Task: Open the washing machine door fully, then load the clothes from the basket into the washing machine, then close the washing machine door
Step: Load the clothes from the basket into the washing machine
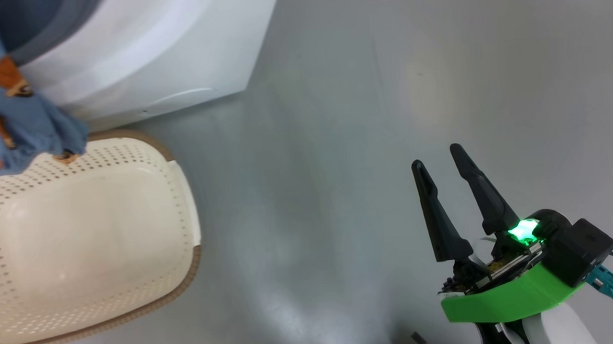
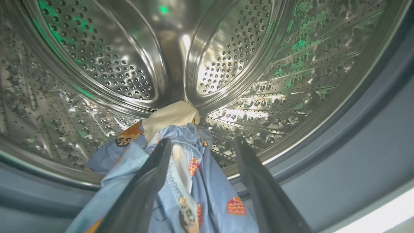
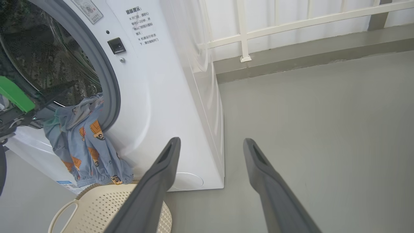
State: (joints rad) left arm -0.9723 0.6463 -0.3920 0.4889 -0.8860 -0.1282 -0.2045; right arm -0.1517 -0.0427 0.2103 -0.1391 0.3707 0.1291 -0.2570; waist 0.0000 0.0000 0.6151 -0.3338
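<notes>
Your left gripper (image 2: 202,145) stands jaws apart at the washing machine (image 3: 168,97) mouth; the clothes (image 2: 181,168) lie between its fingers, trailing over the gasket toward the basket (image 1: 79,231). Right gripper (image 1: 437,160) jaws apart, holding nothing.

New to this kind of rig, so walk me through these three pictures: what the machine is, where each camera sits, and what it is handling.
A two-armed wheeled robot is loading laundry. The head camera looks down at the empty basket and the open, idle right gripper. The left wrist camera looks into the washing machine drum, where the open left gripper straddles the clothes. The right wrist camera, from the side, shows the blue garment draped over the door opening, hanging down toward the basket.
</notes>
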